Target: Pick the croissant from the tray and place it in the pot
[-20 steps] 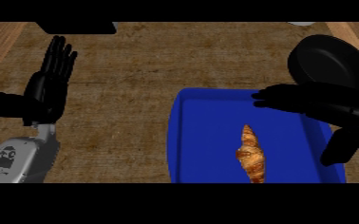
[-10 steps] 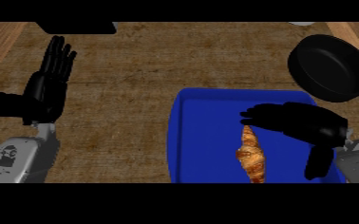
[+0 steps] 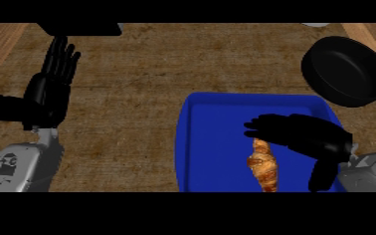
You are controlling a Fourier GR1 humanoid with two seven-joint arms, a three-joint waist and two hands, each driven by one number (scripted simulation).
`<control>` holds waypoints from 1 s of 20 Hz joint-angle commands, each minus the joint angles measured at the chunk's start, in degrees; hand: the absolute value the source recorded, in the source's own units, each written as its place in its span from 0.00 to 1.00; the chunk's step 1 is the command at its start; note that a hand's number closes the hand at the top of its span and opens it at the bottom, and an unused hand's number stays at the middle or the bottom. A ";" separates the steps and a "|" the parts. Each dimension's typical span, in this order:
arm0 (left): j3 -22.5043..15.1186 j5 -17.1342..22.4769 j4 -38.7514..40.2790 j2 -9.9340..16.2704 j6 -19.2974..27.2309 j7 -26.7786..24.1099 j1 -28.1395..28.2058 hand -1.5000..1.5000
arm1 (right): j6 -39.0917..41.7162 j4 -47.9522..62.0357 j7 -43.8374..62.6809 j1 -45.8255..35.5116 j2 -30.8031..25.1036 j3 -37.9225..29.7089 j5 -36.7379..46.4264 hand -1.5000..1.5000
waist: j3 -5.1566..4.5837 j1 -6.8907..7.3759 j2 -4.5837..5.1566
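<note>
Lying lengthwise at the lower middle of the blue tray [image 3: 213,144], the croissant [image 3: 263,165] looks light, flaky and crushable; the right hand [image 3: 301,134], fingers extended above its upper end, should pinch its thick middle.

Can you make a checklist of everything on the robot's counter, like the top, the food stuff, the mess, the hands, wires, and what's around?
Surface: brown counter.
Job's things: croissant lying in the blue tray; black pot at the right, beyond the tray.
Clutter: nothing seen.
Hands: right hand over the croissant's far end, fingers not curled round it; left hand open at the left, resting.
Cables: nothing seen.
Surroundings: dark object at the far edge.
</note>
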 commanded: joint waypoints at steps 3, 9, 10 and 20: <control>0.19 -2.20 1.89 -2.15 -0.59 -1.77 0.03 0.50 | -3.13 1.18 1.15 2.54 3.73 1.04 8.15 0.00 | 0.00 -0.06 0.03; 2.46 -1.90 2.77 -1.70 -2.13 0.67 -3.31 0.50 | -1.31 3.50 3.53 0.82 9.97 2.21 12.23 0.00 | 0.00 -0.01 0.04; 1.85 -2.01 -1.07 -2.71 -2.19 -1.41 2.53 0.50 | -5.01 10.94 -1.70 -0.90 8.95 -0.05 12.63 0.00 | 0.01 0.31 0.06; 4.69 -2.19 0.04 -1.84 -6.17 -1.58 2.07 0.50 | -7.00 13.40 -1.10 2.15 17.54 4.02 19.72 0.00 | 0.00 0.18 0.04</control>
